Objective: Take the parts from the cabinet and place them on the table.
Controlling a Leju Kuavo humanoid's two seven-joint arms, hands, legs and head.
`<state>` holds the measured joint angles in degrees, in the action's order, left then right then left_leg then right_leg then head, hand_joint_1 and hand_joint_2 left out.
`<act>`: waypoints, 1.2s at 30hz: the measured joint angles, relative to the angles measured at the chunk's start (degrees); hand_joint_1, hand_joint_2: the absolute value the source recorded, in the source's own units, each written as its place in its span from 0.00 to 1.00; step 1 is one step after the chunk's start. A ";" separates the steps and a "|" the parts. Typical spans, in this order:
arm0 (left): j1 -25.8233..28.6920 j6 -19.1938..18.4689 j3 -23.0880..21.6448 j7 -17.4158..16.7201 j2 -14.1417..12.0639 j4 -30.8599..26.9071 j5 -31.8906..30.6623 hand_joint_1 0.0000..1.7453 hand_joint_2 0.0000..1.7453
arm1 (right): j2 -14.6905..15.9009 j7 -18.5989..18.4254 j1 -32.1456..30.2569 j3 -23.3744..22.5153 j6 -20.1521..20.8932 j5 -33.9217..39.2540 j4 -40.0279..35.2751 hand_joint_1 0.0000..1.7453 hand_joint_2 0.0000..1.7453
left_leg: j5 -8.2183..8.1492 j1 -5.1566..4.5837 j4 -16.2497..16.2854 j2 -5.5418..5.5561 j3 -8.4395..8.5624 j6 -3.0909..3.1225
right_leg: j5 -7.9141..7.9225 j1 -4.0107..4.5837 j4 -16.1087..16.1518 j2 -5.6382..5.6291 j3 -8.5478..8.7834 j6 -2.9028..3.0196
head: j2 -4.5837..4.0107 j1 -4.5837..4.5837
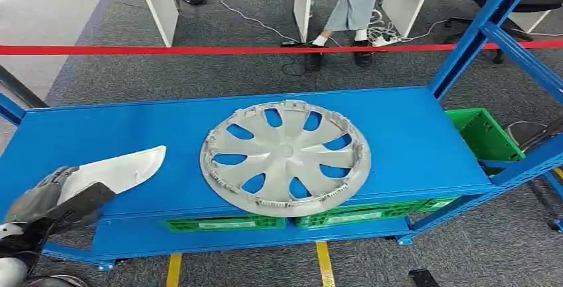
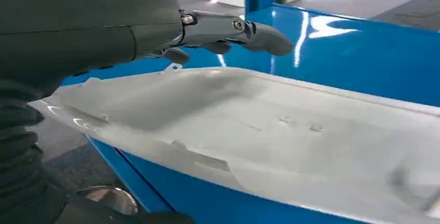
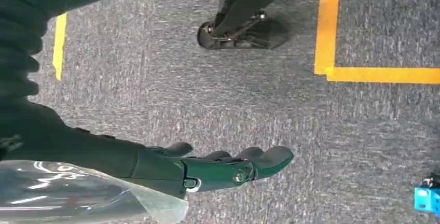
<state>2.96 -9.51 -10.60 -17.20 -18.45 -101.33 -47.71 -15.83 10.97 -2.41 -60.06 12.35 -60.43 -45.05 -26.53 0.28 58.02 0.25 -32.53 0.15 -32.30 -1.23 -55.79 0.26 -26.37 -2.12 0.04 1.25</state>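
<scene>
The fingers (image 2: pixel 259 35) of the left hand (image 1: pixel 56 197) reach over the near end of the white curved part (image 1: pixel 123 167), grasping it at the left edge of the blue counter (image 1: pixel 411 141). Ease it down flat before letting go, clear of the wheel cover (image 1: pixel 285 157) just beside. The right hand (image 3: pixel 207 169) hangs released, grasping nothing.

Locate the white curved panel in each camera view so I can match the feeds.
Head view: white curved panel lies at the blue shelf's left end, under the left hand.
Left wrist view: panel spans the frame.
Right wrist view: not in it.
Shared landmark: the blue shelf.
</scene>
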 joint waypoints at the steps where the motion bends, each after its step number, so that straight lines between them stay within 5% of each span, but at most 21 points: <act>1: -0.45 0.11 -0.13 -0.33 0.07 0.41 -0.51 0.00 1.00 | 0.02 -0.15 0.06 0.31 -0.02 0.39 0.11 0.00 1.00 | 0.00 0.00 0.00 0.00 0.00 0.00 | 0.00 0.00 0.00 0.00 0.01 0.00 | 0.00 -0.02; 12: -2.09 -0.83 0.24 -1.95 0.09 4.15 -0.22 0.02 1.00 | 0.96 -2.05 -0.35 3.91 -0.76 3.54 0.92 0.00 1.00 | 0.00 -0.01 0.00 0.00 0.00 0.00 | 0.00 0.00 -0.01 -0.04 0.02 0.00 | 0.00 -0.02; 13: -2.05 -0.81 0.33 -1.95 0.07 4.46 -0.20 0.08 1.00 | 1.03 -2.12 -0.40 4.18 -0.90 3.85 1.01 0.00 1.00 | 0.00 -0.01 0.00 0.00 0.00 0.00 | 0.00 0.00 -0.01 -0.03 0.03 0.00 | 0.00 0.00; 14: -2.00 -0.66 0.50 -1.90 0.07 4.79 -0.29 0.29 1.00 | 1.27 -2.14 -0.50 4.40 -1.07 4.04 1.09 0.00 1.00 | 0.00 -0.01 0.00 0.00 0.00 0.00 | 0.00 0.00 -0.01 -0.02 0.02 0.00 | 0.00 -0.02; 15: -1.98 -0.46 0.55 -1.90 0.02 5.01 -0.53 0.62 1.00 | 1.36 -2.14 -0.63 4.75 -1.33 4.30 1.33 0.00 1.00 | 0.00 -0.01 0.00 0.00 0.00 0.00 | 0.00 0.00 -0.01 -0.02 0.02 0.00 | 0.00 -0.02; 16: -1.99 -0.33 0.57 -1.90 -0.07 5.33 -0.99 0.62 1.00 | 1.55 -2.19 -0.65 5.18 -1.55 4.61 1.55 0.00 1.00 | 0.00 -0.01 0.00 0.00 0.00 0.00 | 0.00 0.00 -0.01 -0.02 0.02 0.00 | 0.00 0.00; 17: -1.99 -0.11 0.61 -1.90 -0.09 5.62 -1.34 0.86 1.00 | 1.68 -2.21 -0.72 5.53 -1.90 4.98 1.79 0.00 1.00 | 0.00 -0.01 0.00 0.00 0.00 0.00 | 0.00 0.00 -0.01 -0.02 0.02 0.00 | 0.00 -0.04; 20: -1.93 0.72 1.09 -1.82 -0.29 6.08 -1.56 1.00 1.00 | 2.28 -2.29 -1.01 6.41 -2.10 5.48 2.32 0.00 1.00 | 0.01 -0.01 0.00 0.00 0.01 0.00 | 0.00 0.00 -0.02 -0.02 0.03 0.00 | 0.00 -0.02; 28: -1.71 1.14 1.55 -1.33 -0.39 6.36 -1.56 1.00 1.00 | 2.63 -2.10 -1.29 6.89 -2.25 6.05 2.82 0.00 1.00 | 0.01 0.00 0.00 0.00 0.01 0.00 | 0.00 0.00 -0.02 -0.01 0.02 0.00 | 0.00 -0.04; 32: -1.16 2.71 1.07 4.32 -0.37 6.71 -2.45 1.00 1.00 | 3.30 -2.97 -1.66 9.29 -2.69 8.30 3.50 0.00 1.00 | 0.01 -0.01 0.00 0.00 0.00 0.00 | 0.00 -0.01 -0.02 0.00 0.03 0.00 | 0.00 0.00; 36: -1.66 2.69 0.87 4.35 -0.35 6.71 -2.71 1.00 1.00 | 3.32 -3.26 -1.61 10.10 -2.67 8.81 3.50 0.00 1.00 | 0.01 -0.01 0.00 0.00 0.01 0.01 | 0.00 -0.01 -0.02 0.01 0.04 0.00 | 0.00 -0.02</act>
<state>1.30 -6.82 -9.73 -12.85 -18.80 -94.62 -50.42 -12.50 7.72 -4.02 -49.96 9.68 -51.63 -41.55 -26.52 0.27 58.02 0.26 -32.52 0.15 -32.30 -1.23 -55.80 0.28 -26.33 -2.12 0.04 1.22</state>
